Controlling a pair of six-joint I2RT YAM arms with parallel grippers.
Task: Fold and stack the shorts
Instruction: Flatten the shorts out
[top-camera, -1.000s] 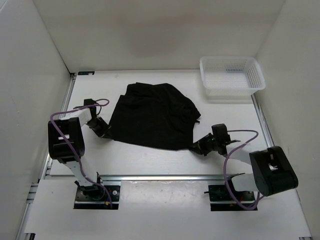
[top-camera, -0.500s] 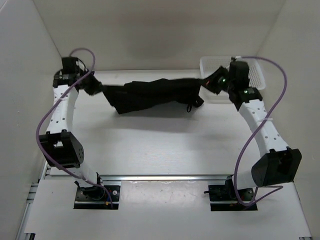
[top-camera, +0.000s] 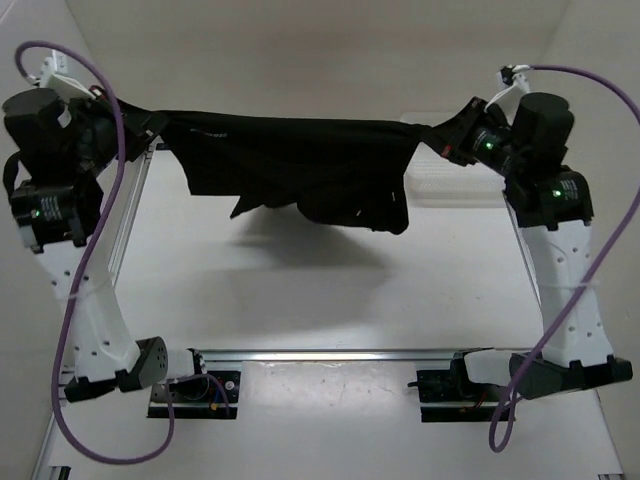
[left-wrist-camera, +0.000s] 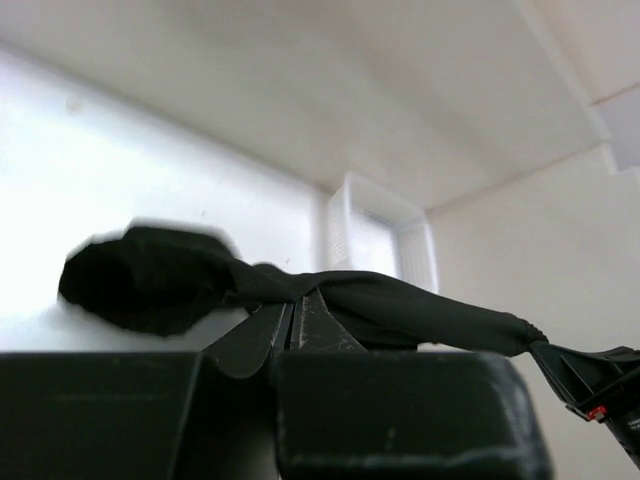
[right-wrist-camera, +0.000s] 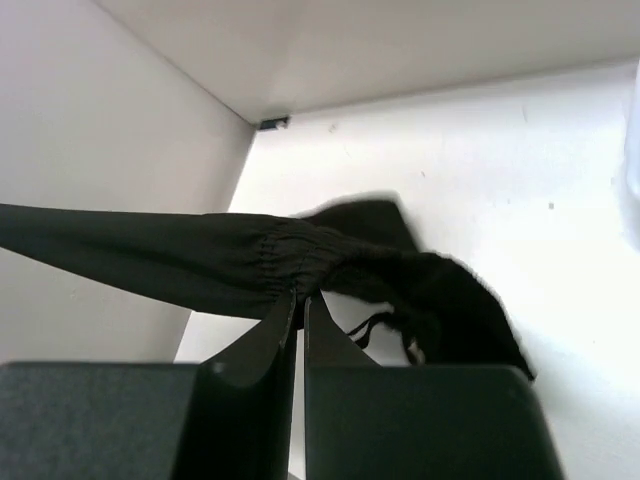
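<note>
Top external: L tool (top-camera: 149, 123) & R tool (top-camera: 446, 136) both clamped on shorts (top-camera: 300, 160), stretched taut above table (top-camera: 300, 290).

basket: white plastic mesh basket (top-camera: 455, 182) in the upper right of the top view, resting on the tabletop by the right wall, partly hidden; in the left wrist view (left-wrist-camera: 375, 232) it sits at centre, upright, against the far wall.
tabletop: white and smooth (top-camera: 320, 295), filling the middle of the top view; also seen bright in the right wrist view (right-wrist-camera: 470, 130).
shadow: soft grey patch (top-camera: 300, 243) across the tabletop's middle.
walls: plain white panels, back wall (top-camera: 300, 60) at the top.
rail: aluminium rail (top-camera: 330, 354) along the tabletop's near edge, lower frame.
corner bracket: small dark piece (right-wrist-camera: 273, 124) where tabletop meets walls, upper left of centre.
</note>
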